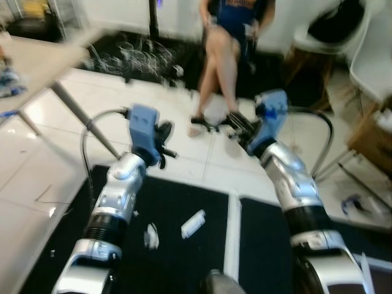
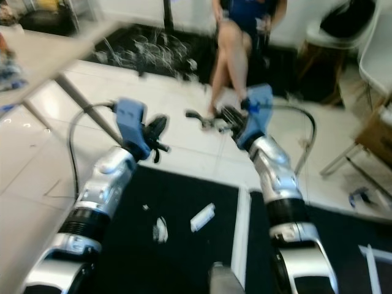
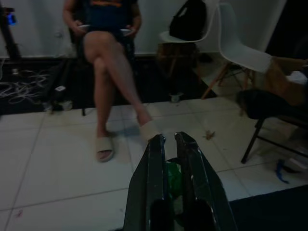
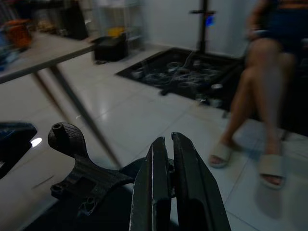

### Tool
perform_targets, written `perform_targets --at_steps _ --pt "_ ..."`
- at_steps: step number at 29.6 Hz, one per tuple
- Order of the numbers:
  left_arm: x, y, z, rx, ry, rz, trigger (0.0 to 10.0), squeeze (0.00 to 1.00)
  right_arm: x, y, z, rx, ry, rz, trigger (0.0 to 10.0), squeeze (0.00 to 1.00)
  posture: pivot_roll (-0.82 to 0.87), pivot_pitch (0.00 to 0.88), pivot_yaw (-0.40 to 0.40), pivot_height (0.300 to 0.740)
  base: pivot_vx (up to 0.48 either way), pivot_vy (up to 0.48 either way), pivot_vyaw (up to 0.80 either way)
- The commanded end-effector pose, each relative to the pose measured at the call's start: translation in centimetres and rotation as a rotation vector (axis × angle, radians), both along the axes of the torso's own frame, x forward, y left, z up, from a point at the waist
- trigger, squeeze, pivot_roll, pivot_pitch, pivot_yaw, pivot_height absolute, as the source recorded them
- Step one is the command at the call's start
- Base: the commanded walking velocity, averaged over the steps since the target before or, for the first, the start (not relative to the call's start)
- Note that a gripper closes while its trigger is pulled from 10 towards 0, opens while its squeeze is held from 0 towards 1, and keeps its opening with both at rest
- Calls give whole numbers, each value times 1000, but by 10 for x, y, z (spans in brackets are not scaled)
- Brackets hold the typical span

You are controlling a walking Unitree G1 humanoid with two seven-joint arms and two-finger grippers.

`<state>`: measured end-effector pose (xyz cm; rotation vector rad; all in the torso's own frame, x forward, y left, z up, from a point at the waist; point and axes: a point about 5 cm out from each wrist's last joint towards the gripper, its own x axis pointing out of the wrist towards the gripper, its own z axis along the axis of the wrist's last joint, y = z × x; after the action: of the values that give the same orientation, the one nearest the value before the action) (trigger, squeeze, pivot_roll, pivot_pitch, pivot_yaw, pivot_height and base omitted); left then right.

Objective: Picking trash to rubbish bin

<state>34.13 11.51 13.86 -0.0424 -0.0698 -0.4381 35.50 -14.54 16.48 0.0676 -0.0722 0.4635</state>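
White tiled floor [image 1: 37, 153] with two black mats [image 1: 184, 208] laid side by side in the foreground, a white strip between them. A table [image 1: 37, 58] with slanted metal legs stands at the robot's left; white chairs [image 3: 236, 45] stand at its right, one holding a black bag [image 3: 190, 19]. A person [image 1: 229, 37] sits straight ahead with legs crossed, wearing pale sandals [image 3: 103, 147], beside a tangle of cables [image 1: 138, 55] on a dark mat.

Both silver arms are raised over the near mat, reaching forward. The left gripper [image 3: 170, 139] has its two black fingers drawn close together with a narrow gap; something green [image 3: 173, 175] sits between them near their base, though the dark wrist view does not make clear what it is or whether it is firmly pinched. The right gripper [image 4: 169, 139] likewise has its fingers nearly pressed together, with a black plastic part held between them.

Two pieces of trash lie on the left mat, below and between the arms, well apart from both grippers: a white oblong wrapper [image 1: 193, 223] nearer the white strip, and a crumpled white scrap [image 1: 151, 236] just beside the left forearm. The head views are motion-blurred.
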Motion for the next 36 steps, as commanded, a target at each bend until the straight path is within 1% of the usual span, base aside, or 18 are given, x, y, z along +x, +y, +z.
perform_targets --at_steps 1,36 --pt "-1 -3 -2 12 5 -15 10000 0 0 -4 -3 -3 16 -9 10000 0 -49 0 0 740 0 0 -788" --pt "-1 -4 -2 12 4 -18 10000 0 1 -4 -2 -3 19 -6 10000 0 -50 0 2 740 0 0 -788"
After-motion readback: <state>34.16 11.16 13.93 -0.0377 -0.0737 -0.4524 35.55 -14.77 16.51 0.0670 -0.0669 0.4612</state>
